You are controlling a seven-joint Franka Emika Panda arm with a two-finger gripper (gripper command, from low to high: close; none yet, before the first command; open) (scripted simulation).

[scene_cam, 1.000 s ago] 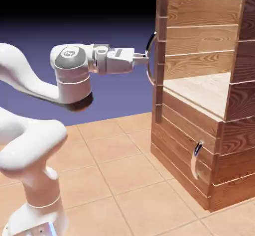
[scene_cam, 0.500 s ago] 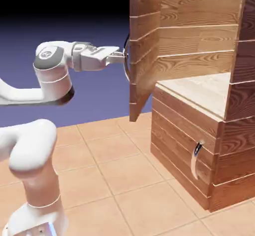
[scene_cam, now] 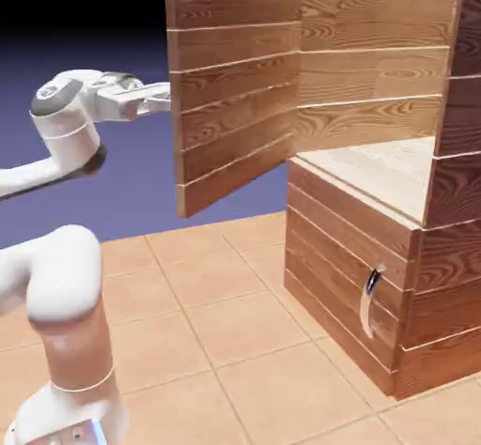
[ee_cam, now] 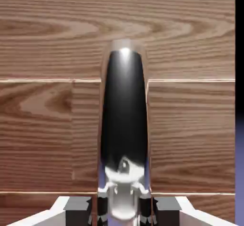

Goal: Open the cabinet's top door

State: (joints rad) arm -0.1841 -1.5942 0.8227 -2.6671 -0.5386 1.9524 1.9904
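At the exterior view's left the white two-finger gripper (scene_cam: 162, 103) reached level toward the free edge of the top door (scene_cam: 235, 91), a roughly square panel of horizontal reddish-brown wood planks. That reach fit a hold on the door's pull, which sat on the face turned away from this camera. The hand view confirmed it: the long curved dark-and-silver metal handle (ee_cam: 123, 125) ran up the middle of the picture, with the grey fingers (ee_cam: 143, 206) closed on its near end, planks filling the background. The door hung from the upper front of the tall plank cabinet (scene_cam: 395, 199) and stood swung well out toward the exterior view's left, its free edge pointing at the arm. Its planks ran horizontally, its hinge edge upright. Behind it the pale shelf lay exposed, so the opening looked largely done. Lower right, the shorter door with its small curved handle (scene_cam: 370, 300) sat shut.
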